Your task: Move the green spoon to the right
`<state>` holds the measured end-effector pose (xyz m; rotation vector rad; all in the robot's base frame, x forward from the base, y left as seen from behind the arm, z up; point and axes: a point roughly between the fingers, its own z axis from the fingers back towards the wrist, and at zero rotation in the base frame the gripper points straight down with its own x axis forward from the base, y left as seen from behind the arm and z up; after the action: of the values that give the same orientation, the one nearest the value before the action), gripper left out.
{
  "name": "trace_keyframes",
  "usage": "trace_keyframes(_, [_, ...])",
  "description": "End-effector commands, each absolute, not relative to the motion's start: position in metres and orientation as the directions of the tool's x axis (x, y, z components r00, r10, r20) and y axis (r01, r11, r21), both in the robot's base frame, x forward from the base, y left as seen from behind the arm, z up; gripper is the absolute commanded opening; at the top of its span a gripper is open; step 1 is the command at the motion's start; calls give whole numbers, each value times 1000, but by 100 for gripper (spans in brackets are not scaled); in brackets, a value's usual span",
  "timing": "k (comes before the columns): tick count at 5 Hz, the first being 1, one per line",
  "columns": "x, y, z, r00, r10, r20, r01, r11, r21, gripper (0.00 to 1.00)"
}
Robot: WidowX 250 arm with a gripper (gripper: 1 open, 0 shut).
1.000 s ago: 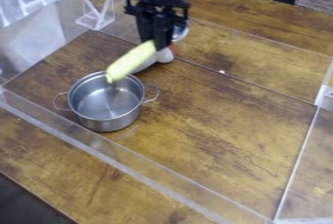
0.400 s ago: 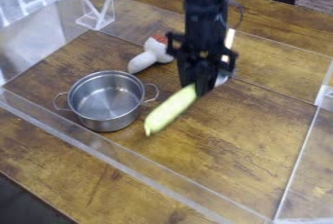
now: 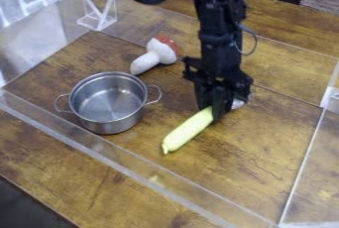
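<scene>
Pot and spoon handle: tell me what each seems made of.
The pot looks like metal, probably stainless steel: silvery grey, with soft reflections inside. The spoon handle seems to be plastic or silicone, judging by its even yellow-green colour; which one is unclear.

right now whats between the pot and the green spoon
Nothing; bare wooden tabletop separates the pot from the green spoon, as the camera view shows.

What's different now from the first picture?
The gripper moved right and toward us, carrying the green spoon. The spoon was up by the pot; now it's to the pot's right, still held. The pot stayed put.
</scene>
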<state>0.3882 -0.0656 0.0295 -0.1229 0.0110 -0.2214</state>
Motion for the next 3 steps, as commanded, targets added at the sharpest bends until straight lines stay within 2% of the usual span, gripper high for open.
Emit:
trace_keyframes(1, [390,-71,55,978,-201,60,207,971,-121,100])
trace_keyframes(2, [383,-80,64,984,-170,54,175,976,-128,0])
trace_keyframes(3, [384,-73,62,973,-225,50,230,964,-133,0])
